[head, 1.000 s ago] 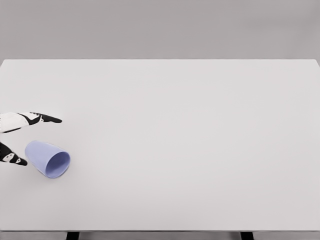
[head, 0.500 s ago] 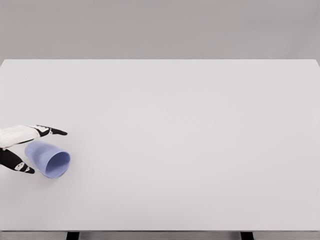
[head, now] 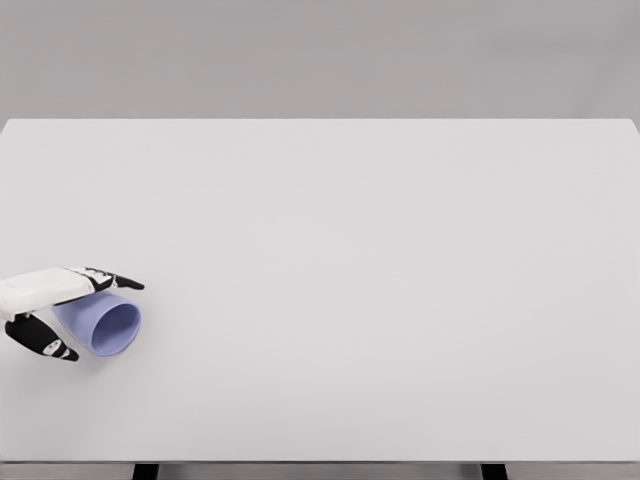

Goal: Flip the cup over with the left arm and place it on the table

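Observation:
A pale blue cup [head: 104, 325] lies on its side on the white table [head: 360, 260] near the left edge, its open mouth facing right and toward me. My left hand [head: 70, 315] comes in from the left edge and straddles the cup's closed end. Its white fingers [head: 95, 280] reach over the top of the cup, and the black-tipped thumb [head: 45, 342] sits below and in front of it. The hand is spread around the cup and I see no firm grasp. The right arm does not show.
The table's front edge runs along the bottom of the view, with two dark legs [head: 146, 470] below it. A plain grey wall stands behind the table.
My left hand has moved right and down, from beside the cup's base to around it, with the fingers now over the top. The cup has not moved.

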Robot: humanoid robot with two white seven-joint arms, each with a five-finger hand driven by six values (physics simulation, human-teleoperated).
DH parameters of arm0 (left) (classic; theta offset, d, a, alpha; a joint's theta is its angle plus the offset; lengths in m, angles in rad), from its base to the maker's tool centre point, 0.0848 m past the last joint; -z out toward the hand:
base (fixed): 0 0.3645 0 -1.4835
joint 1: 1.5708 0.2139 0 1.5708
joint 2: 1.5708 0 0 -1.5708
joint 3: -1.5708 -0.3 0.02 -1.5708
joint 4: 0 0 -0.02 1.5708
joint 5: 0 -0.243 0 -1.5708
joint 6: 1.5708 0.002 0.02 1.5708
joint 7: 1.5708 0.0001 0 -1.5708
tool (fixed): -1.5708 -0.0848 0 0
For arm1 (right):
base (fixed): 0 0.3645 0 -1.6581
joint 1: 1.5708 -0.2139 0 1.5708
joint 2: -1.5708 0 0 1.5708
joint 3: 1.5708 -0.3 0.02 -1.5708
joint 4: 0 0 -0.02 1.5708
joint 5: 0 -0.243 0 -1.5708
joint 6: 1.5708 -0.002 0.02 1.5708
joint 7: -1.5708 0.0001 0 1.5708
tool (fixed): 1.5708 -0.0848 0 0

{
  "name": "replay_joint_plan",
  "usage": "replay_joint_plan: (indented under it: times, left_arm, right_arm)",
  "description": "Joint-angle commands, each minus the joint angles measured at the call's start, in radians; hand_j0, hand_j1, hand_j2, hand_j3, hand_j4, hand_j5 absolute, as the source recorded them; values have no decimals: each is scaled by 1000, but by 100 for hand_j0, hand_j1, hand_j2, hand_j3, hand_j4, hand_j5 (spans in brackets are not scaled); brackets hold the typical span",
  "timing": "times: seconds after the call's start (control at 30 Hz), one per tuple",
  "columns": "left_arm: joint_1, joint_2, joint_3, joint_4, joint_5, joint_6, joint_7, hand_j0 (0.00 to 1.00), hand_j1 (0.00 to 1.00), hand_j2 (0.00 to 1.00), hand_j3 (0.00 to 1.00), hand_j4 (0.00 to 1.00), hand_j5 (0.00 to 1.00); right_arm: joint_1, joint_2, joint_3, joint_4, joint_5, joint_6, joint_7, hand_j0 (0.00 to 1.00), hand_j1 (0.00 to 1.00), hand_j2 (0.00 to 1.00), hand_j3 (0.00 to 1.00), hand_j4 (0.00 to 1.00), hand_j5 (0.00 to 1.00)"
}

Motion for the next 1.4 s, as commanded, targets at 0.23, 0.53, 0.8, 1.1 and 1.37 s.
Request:
replay_joint_plan:
  times: [0.23,0.53,0.8,1.1,1.37]
  left_arm:
    - [-18,-21,-2,0,-30,14,0,98,98,98,98,98,98]
    - [-23,-38,-4,3,-67,14,0,98,98,98,98,98,98]
    - [-21,-38,-19,3,-68,27,0,93,93,93,93,93,93]
    - [-18,-35,-19,3,-67,26,0,63,63,63,63,63,63]
    - [-49,-42,-16,5,-50,29,0,58,58,58,58,58,58]
  right_arm:
    - [0,0,1,-1,0,-2,0,100,100,100,100,100,100]
    - [0,0,0,-1,0,0,0,100,100,100,100,100,100]
    - [0,0,0,1,0,0,0,100,100,100,100,100,100]
    - [0,0,0,1,0,0,0,100,100,100,100,100,100]
    - [0,0,0,1,0,0,0,100,100,100,100,100,100]
